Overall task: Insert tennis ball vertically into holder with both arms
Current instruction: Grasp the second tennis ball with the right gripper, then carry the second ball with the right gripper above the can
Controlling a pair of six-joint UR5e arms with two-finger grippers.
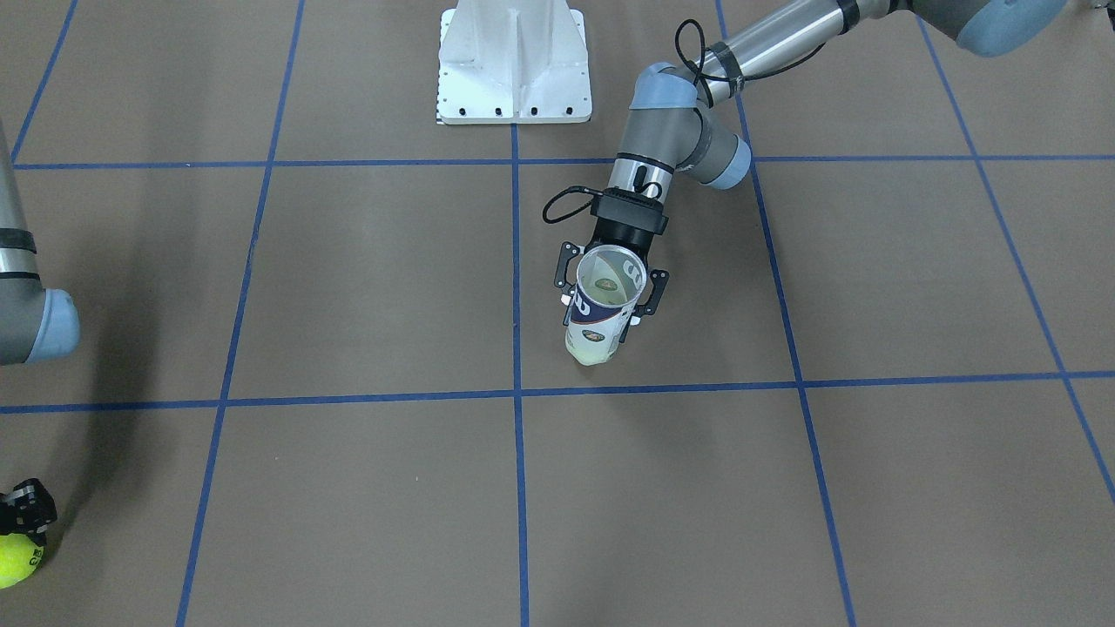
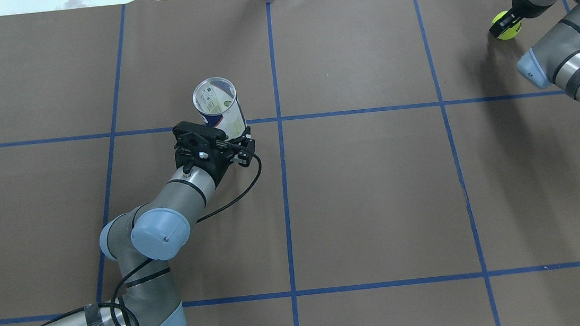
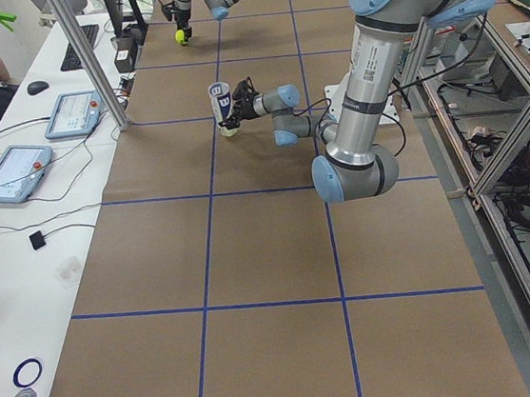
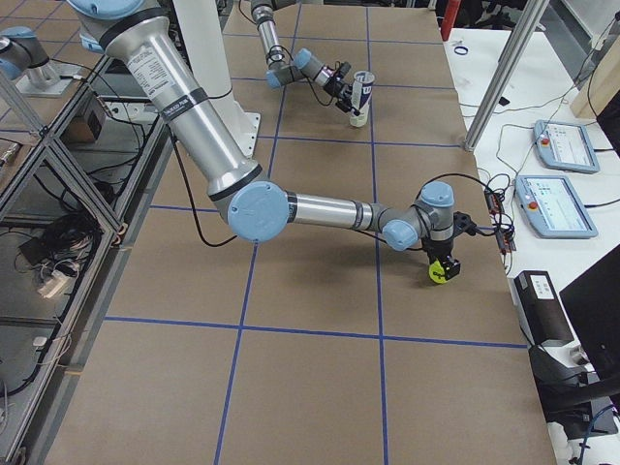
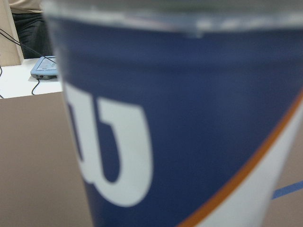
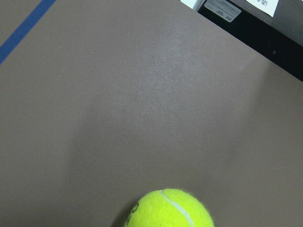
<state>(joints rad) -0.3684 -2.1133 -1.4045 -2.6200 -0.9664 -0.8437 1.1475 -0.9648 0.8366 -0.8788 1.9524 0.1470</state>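
The holder (image 1: 601,305), a clear can with a navy and white "W" label, stands upright on the brown table, its open mouth up. It also shows in the overhead view (image 2: 218,106) and fills the left wrist view (image 5: 189,118). Something pale yellow-green shows at its bottom. My left gripper (image 1: 607,306) is shut on the holder's side from the robot's side (image 2: 223,133). My right gripper (image 2: 505,22) is closing on a yellow tennis ball (image 2: 507,26) at the table's far right corner, low over the surface. The ball also shows in the front view (image 1: 17,562) and the right wrist view (image 6: 170,210).
The white pedestal base (image 1: 514,61) stands at the robot's side of the table's middle. A black box (image 6: 255,28) lies beyond the table edge near the ball. A side desk with tablets (image 4: 562,145) and metal posts (image 4: 504,68) runs along the far edge.
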